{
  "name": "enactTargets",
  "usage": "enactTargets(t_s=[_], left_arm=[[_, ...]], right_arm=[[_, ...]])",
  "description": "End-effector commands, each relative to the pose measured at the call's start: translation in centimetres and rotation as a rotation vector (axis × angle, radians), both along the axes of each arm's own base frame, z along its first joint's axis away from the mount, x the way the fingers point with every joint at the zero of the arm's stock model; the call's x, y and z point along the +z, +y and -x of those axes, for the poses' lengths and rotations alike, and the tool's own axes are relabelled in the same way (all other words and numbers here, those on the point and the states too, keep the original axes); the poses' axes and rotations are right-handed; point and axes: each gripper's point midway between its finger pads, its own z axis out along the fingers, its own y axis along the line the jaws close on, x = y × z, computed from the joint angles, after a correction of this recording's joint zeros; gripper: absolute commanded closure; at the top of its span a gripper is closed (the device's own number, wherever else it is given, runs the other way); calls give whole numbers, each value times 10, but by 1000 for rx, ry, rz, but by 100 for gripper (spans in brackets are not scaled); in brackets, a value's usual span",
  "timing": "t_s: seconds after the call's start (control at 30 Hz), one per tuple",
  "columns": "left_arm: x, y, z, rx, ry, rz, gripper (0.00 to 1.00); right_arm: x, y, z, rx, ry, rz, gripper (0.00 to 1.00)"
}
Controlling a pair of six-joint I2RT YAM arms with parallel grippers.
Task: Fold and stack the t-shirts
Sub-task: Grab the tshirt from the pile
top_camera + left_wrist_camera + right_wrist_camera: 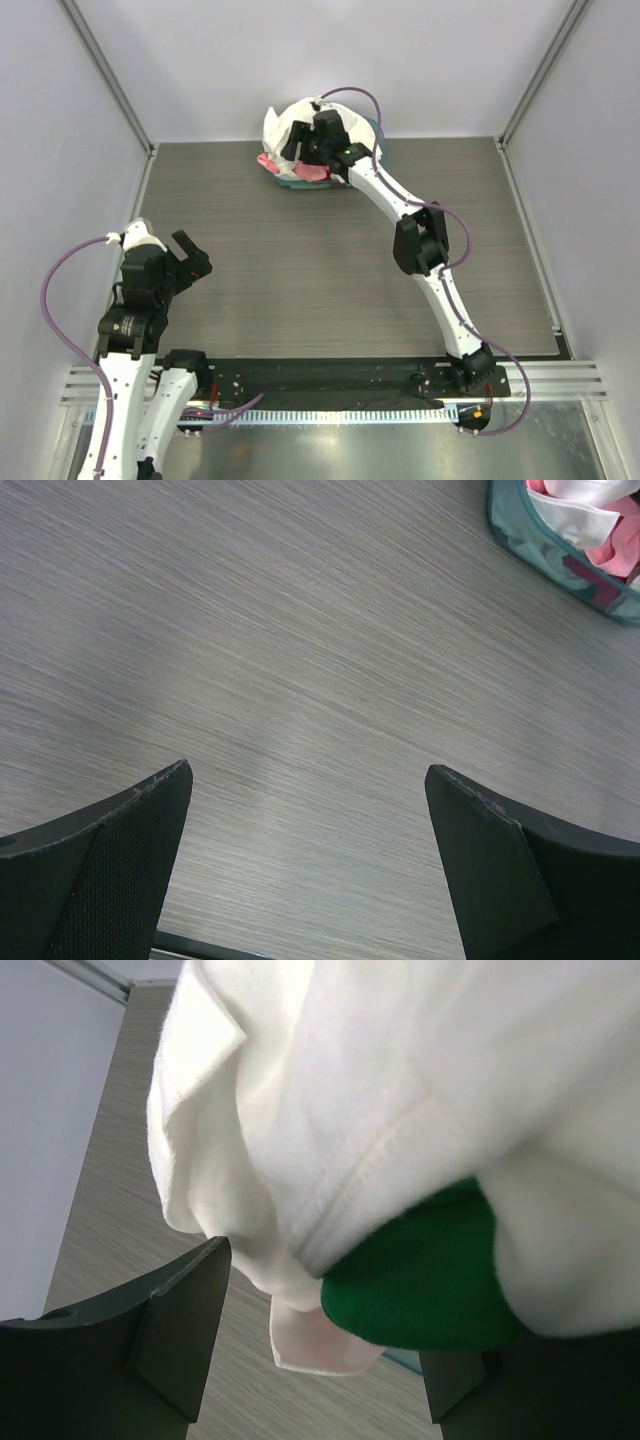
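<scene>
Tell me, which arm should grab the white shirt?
Right. The right gripper is at the pile, jaws open either side of the white shirt. The left gripper hangs open over the table, far from it.

White t-shirt (420,1080) was plain off-white. Green t-shirt (420,1280) read solid deep green. Pink t-shirt (268,161) showed pink-red at the basket (530,542) edge. Basket was teal blue-grey. Table (300,290) was grey with fine wood-grain streaks. Fingers (100,880) of my left gripper (308,768) were matte black, my arms (420,245) black and white, cables (55,300) purple.
</scene>
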Motion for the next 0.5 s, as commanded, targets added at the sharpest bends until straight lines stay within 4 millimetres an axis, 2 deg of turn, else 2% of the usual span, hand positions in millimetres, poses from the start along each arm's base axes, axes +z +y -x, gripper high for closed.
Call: enactTargets(t_s=[0.0, 0.17, 0.2, 0.27, 0.3, 0.37, 0.4, 0.43, 0.47], left_arm=[[8, 0, -2, 4, -29, 15, 0], [7, 0, -2, 6, -24, 18, 1], [7, 1, -2, 8, -22, 18, 0], [6, 1, -3, 10, -21, 21, 0], [6, 1, -3, 12, -21, 21, 0], [7, 1, -3, 12, -22, 21, 0], [7, 1, -3, 12, -22, 21, 0], [7, 2, -3, 13, -25, 21, 0], [7, 1, -2, 11, -25, 20, 0]], right_arm=[[48, 22, -8, 17, -154, -75, 26], [54, 37, -6, 30, -189, -103, 32], [53, 38, -6, 29, -189, -105, 41], [56, 38, -6, 29, -194, -109, 51], [57, 39, -4, 30, -194, -109, 61], [62, 38, -3, 28, -197, -112, 71], [65, 39, -1, 33, -201, -115, 81], [68, 40, -1, 39, -208, -119, 87], [80, 40, 2, 44, -222, -128, 91]])
